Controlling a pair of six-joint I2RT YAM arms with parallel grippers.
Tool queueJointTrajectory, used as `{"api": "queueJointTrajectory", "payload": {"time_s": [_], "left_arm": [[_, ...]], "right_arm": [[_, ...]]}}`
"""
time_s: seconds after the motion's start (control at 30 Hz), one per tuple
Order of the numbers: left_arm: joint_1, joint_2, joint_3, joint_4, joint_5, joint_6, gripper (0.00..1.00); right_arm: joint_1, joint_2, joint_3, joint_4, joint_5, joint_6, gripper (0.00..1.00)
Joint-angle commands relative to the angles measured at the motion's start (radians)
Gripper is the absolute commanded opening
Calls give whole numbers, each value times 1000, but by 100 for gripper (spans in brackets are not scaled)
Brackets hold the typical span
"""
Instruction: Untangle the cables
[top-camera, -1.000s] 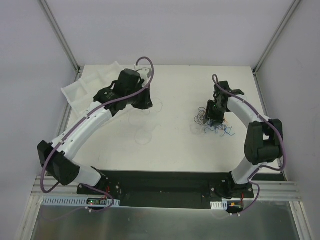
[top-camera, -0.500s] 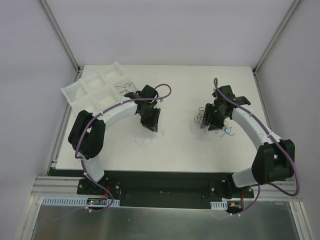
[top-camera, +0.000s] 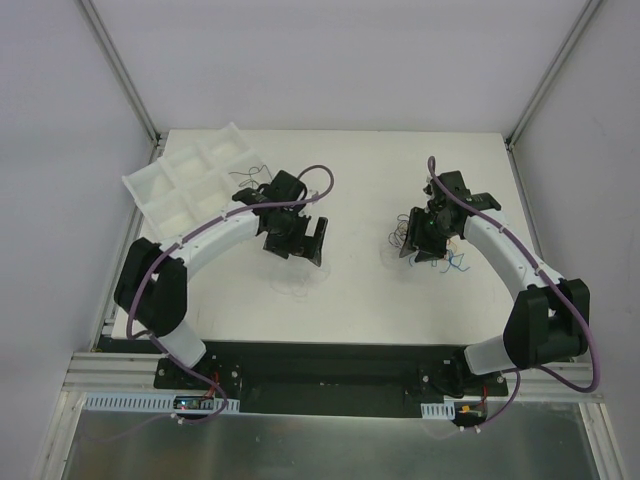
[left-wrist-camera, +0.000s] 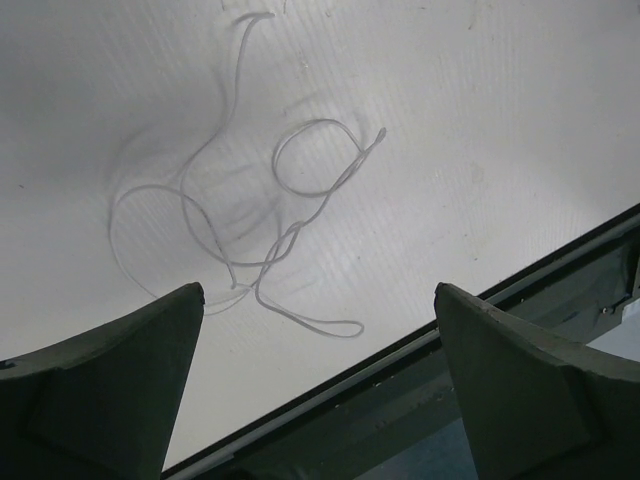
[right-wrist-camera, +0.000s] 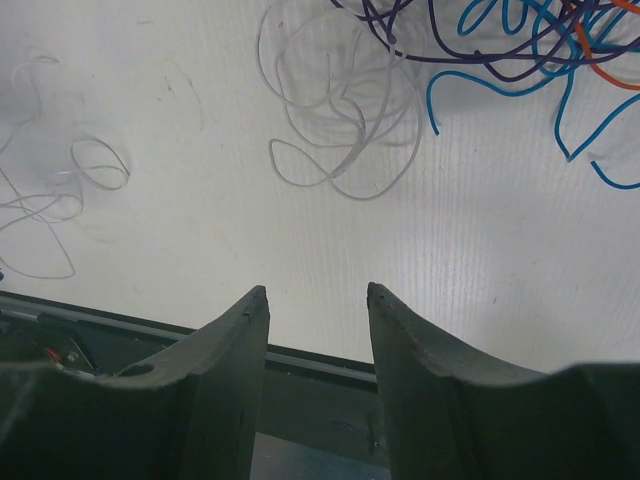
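Note:
In the left wrist view a thin white cable lies in loose loops on the white table, just beyond my left gripper, which stands wide open with nothing between its fingers. From above, that gripper hangs over the same white cable. My right gripper is open and empty. It sits just short of a looped white cable and a tangle of blue, purple and orange cables. The top view shows the right gripper over this tangle.
A white compartment tray stands at the back left, with a thin black wire at its right edge. The table's front edge runs close under the left gripper. Another white cable lies left of the right gripper.
My left gripper has moved toward the table's middle and gone from shut to wide open above the white cable. The right arm shifted its elbow outward early on, then held still.

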Motion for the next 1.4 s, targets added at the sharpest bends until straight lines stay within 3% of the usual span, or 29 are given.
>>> {"api": "queueJointTrajectory", "payload": {"time_s": [0.0,0.23,0.33,0.43,0.6,0.8,0.97,1.13,1.37], "left_arm": [[2,18,-34,-26,-10,62,99],[2,164,19,-47,-39,164,99],[2,218,73,-40,-37,159,87],[1,278,121,-43,-11,141,61],[1,217,132,-40,-65,127,1],[44,0,93,-41,-175,96,0],[182,-116,140,-41,-231,12,0],[326,-114,236,-40,-319,-73,0],[499,40,306,-37,-346,-201,0]], "right_arm": [[1,-6,22,-11,-13,15,47],[-1,-20,-1,-11,-11,24,47],[1,-26,-8,-11,-16,30,47],[-1,-28,-15,-6,-19,33,47],[-1,-43,-19,-19,-13,27,47],[-1,-42,-10,-28,-5,15,47],[-2,-17,36,-48,-33,12,47],[-4,-5,132,-114,-42,1,48],[-2,46,291,-229,-19,-8,47]]}}
